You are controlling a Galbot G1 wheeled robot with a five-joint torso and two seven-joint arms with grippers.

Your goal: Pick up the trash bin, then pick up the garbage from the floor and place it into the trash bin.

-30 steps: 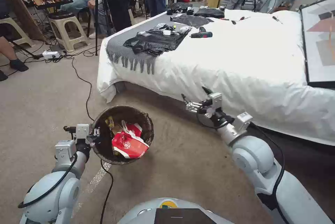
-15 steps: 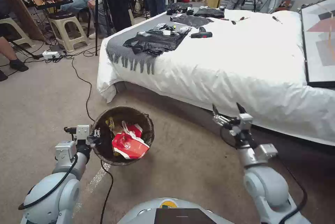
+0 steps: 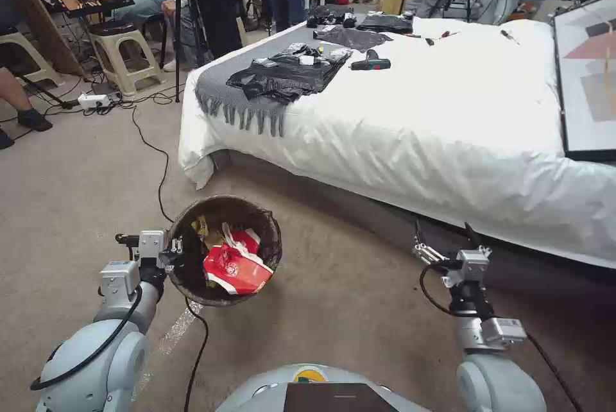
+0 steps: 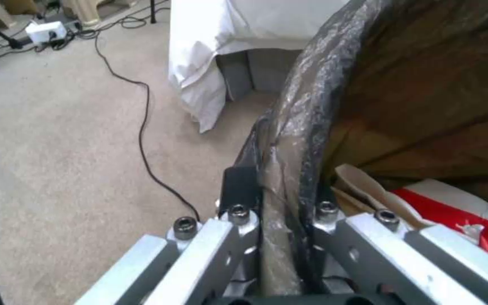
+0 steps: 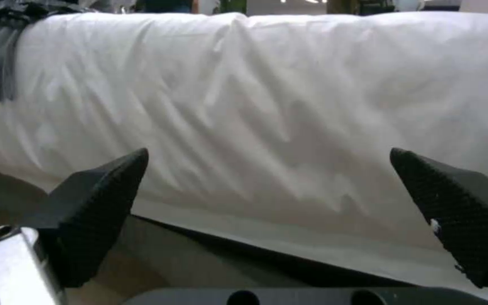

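One bed (image 3: 449, 117) with a white cover takes up the far right of the scene, with flat black plastic bags (image 3: 285, 75) lying on a grey fringed throw (image 3: 224, 94) at its far left end and a dark power tool (image 3: 370, 64) just beside them. Beige carpet floor (image 3: 83, 174) spreads across the near and left area, crossed by a black cable (image 3: 160, 174). Near left, the trash bin (image 3: 224, 248), lined with a crinkled dark bag folded over its rim, is held tilted above the floor. Inside it lies the garbage: a crushed red-and-white paper bag (image 3: 234, 266) against a yellowish wrapper (image 3: 202, 227). At the bin's left rim the left gripper (image 3: 172, 251) is clamped tight, one finger outside and one inside the lined wall, as the left wrist view confirms (image 4: 281, 212). Near right, the right gripper (image 3: 446, 237) is lowered close to the bed's near side, its fingers (image 5: 94, 203) spread wide with nothing between them, pointing at the white cover (image 5: 289, 106).
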